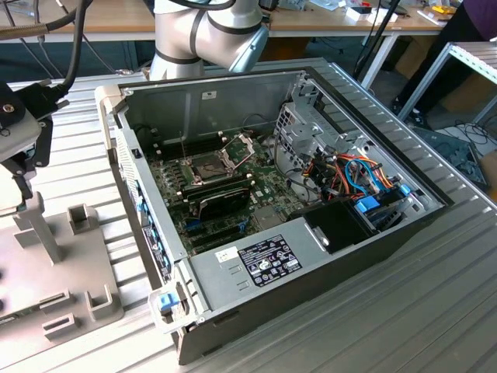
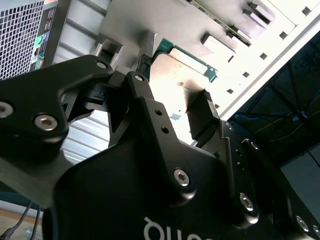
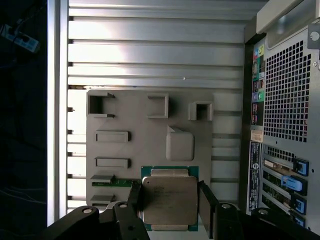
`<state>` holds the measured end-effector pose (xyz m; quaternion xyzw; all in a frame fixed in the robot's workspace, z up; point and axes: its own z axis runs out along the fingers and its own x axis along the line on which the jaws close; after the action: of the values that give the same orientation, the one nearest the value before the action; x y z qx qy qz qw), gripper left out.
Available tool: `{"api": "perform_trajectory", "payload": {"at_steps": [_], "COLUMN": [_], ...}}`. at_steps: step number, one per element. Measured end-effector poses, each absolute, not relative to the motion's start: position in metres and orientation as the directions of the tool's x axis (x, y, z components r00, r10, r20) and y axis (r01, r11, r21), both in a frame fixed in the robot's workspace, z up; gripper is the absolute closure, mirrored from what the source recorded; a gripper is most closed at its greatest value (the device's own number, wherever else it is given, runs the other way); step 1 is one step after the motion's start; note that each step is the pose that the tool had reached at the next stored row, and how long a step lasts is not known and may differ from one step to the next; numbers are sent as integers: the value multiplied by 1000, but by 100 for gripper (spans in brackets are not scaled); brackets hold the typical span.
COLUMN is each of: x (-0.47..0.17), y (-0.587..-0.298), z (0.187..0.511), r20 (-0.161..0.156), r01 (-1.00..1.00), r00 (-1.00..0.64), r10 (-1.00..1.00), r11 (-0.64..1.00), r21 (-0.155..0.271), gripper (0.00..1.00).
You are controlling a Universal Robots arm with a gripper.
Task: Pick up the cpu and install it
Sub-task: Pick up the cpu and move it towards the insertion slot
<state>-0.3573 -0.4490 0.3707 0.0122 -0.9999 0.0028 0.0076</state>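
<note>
Gripping the cpu (image 3: pixel 169 202) by two opposite edges, the fingers (image 3: pixel 134 196) of the gripper (image 3: pixel 169 186) sit narrow, about the chip's width, touching it on both sides in the first wrist view. Cpu is metal top up over the grey fixture plate (image 3: pixel 130 150), which sits lower left in the exterior view on the ribbed desk (image 1: pixel 388 311). Open computer case (image 1: pixel 233 101) stands just beside the plate, socket (image 1: pixel 208 167) frame hinged up.

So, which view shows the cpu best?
The first wrist view: the cpu is seen over the grey plate, metal top in full sight. In the second wrist view it shows between the fingers; in the exterior view I cannot make it out.
</note>
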Motion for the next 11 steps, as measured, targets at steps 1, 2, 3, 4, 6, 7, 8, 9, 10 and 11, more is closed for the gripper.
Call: {"api": "perform_trajectory", "payload": {"at_steps": [1,2,3,4,6,7,8,9,10,11], "x": [-357,-357,-357,-357,-357,-357,-357,-357,-357,-357], "y": [-449,-449,-449,-449,-449,-449,-449,-449,-449,-449], "z": [371,372,373,374,376,377,377,378,378,378], "r20": [16,15,15,15,15,15,15,15,15,15], "r01": [-25,-25,-25,-25,-25,-25,-25,-25,-25,-25], "r00": [-1000,-1000,-1000,-1000,-1000,-1000,-1000,-1000,-1000,-1000], "r10": [-24,-24,-24,-24,-24,-24,-24,-24,-24,-24], "r11": [1000,1000,1000,1000,1000,1000,1000,1000,1000,1000], "r21": [-5,-6,-5,-5,-5,-5,-5,-5,-5,-5], "gripper": [45,45,45,45,45,45,45,45,45,45]}}
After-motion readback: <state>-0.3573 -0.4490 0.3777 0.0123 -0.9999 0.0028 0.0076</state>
